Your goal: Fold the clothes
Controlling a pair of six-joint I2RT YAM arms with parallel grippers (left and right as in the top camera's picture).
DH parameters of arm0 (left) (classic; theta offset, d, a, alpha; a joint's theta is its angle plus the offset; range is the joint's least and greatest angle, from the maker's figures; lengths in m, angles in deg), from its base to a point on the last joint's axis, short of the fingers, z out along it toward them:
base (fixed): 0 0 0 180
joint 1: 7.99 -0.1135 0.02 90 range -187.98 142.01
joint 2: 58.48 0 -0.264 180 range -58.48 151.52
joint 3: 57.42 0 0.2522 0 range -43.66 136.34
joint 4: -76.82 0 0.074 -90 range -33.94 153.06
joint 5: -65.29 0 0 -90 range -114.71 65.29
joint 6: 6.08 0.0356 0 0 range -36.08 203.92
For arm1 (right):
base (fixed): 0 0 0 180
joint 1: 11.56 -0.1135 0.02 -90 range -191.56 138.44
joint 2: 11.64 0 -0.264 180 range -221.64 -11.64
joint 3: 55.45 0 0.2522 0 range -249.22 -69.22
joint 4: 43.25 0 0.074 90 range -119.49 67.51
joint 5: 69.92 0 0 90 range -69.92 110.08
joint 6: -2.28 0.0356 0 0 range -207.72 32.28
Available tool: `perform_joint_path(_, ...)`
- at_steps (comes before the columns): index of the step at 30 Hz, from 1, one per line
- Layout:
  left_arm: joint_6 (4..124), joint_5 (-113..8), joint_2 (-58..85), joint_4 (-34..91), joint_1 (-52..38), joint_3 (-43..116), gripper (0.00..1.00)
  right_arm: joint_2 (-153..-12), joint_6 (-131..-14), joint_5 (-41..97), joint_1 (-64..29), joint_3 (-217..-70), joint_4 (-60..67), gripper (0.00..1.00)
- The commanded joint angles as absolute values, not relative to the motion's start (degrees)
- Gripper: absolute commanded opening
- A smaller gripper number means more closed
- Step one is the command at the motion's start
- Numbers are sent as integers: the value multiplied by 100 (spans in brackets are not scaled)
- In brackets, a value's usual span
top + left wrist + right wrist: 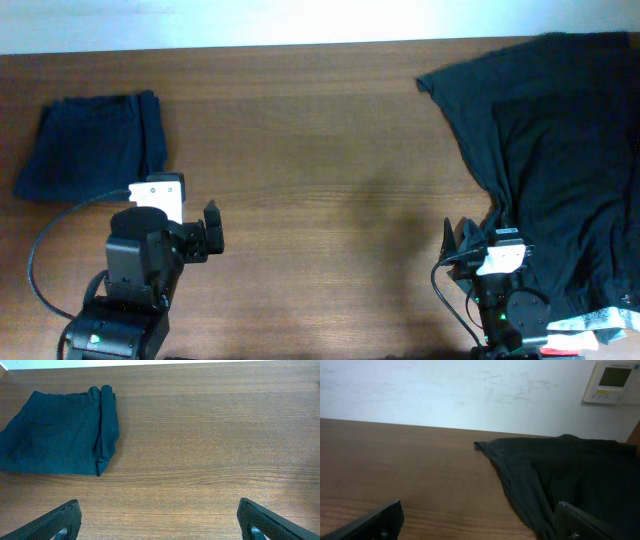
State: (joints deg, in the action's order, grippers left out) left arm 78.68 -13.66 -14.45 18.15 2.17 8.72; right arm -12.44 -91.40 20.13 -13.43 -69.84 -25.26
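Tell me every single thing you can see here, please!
trousers: one, navy blue, folded, far left of the table
T-shirt: one, charcoal black, spread unfolded over the table's right side
table: one, brown wood, under everything
wall panel: one, white with a small screen, high up behind the T-shirt
cable: one, black, looping at the table's near left
left gripper: one, black, open, empty, near the trousers
right gripper: one, black, open, empty, beside the T-shirt's edge
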Motion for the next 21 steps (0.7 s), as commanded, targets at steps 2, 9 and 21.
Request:
perform_joint_path(2,7875,-1289,-1469,1822,199,855,99,-1189,-9179,2048,-1376,-6953,-2497,99)
perform_joint_path(9,7875,-1289,-1469,1815,199,855,99,-1189,-9179,2048,-1376,-6953,-2497,99)
perform_joint_path(21,7877,-1287,-2171,1671,197,562,99,-1189,-9179,2048,-1376,-6953,-2497,99)
